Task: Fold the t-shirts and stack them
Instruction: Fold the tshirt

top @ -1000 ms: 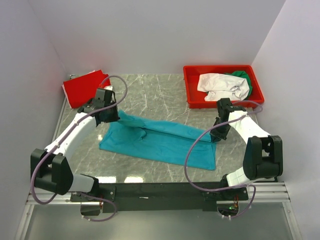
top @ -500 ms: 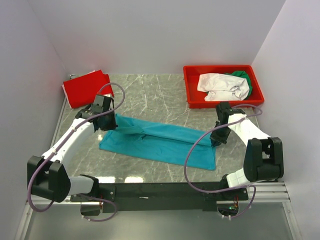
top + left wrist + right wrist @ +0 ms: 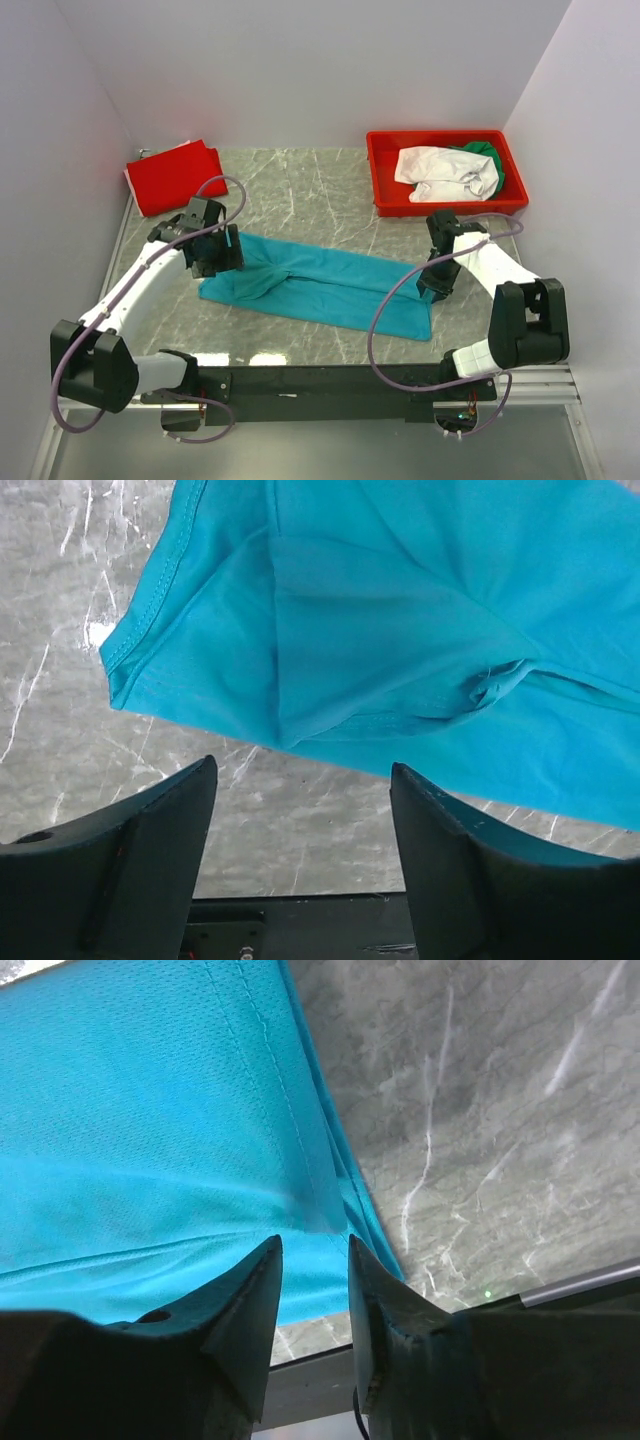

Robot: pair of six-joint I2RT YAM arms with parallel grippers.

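1. Across the middle of the marble surface lies the teal t-shirt, folded into a long band. Its long axis runs left to right, with the right end slanting nearer the arm bases.
2. At the far right, the red bin holds the crumpled white t-shirt and green t-shirt.
3. The red t-shirt lies folded in the far-left corner.
4. The left pincer hovers over the band's left end, jaws wide apart and holding nothing.
5. The right pincer sits over the right-end hem, jaws slightly parted and gripping nothing.
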